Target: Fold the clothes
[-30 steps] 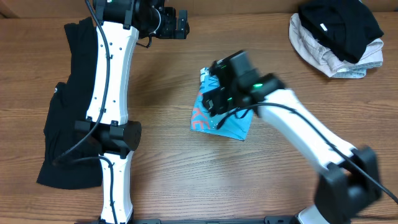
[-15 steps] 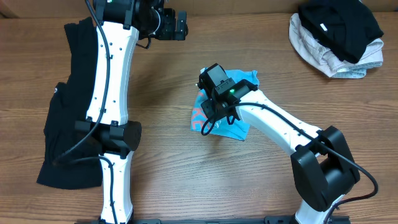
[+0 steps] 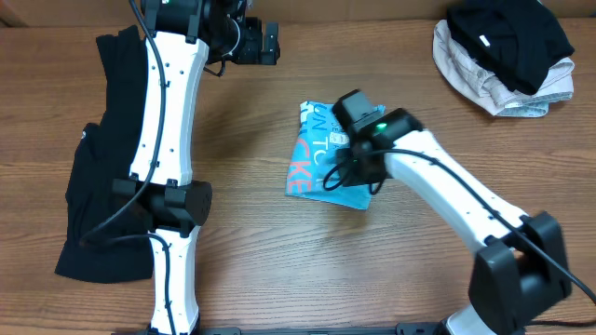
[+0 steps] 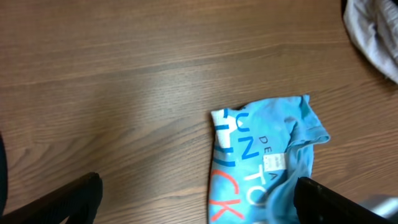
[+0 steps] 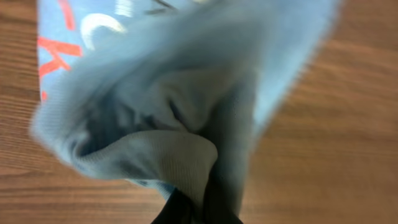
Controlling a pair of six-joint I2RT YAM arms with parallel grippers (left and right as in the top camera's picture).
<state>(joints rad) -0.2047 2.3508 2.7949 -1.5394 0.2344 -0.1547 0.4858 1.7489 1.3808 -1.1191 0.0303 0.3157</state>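
The light blue T-shirt point(image 3: 315, 160) lies partly folded mid-table, its white and red-orange lettering facing up. My right gripper point(image 3: 361, 158) sits over the shirt's right side, shut on a bunch of its fabric. In the right wrist view the pinched cloth point(image 5: 180, 118) rises in folds from the right gripper point(image 5: 200, 210), which hides its fingertips. My left gripper point(image 3: 258, 42) hangs at the far side of the table, open and holding nothing. The left wrist view shows the shirt point(image 4: 261, 162) with its white neck label point(image 4: 275, 162), below and to the right of the left gripper point(image 4: 199, 190).
A black garment point(image 3: 98, 158) lies spread along the left side under the left arm. At the back right corner sits a pile of black and beige clothes point(image 3: 507, 56). Bare wooden table point(image 3: 279, 270) surrounds the blue shirt.
My right gripper has shut on the shirt's fabric and shifted to the right over it. More of the lettering now shows. The left arm has stayed in place.
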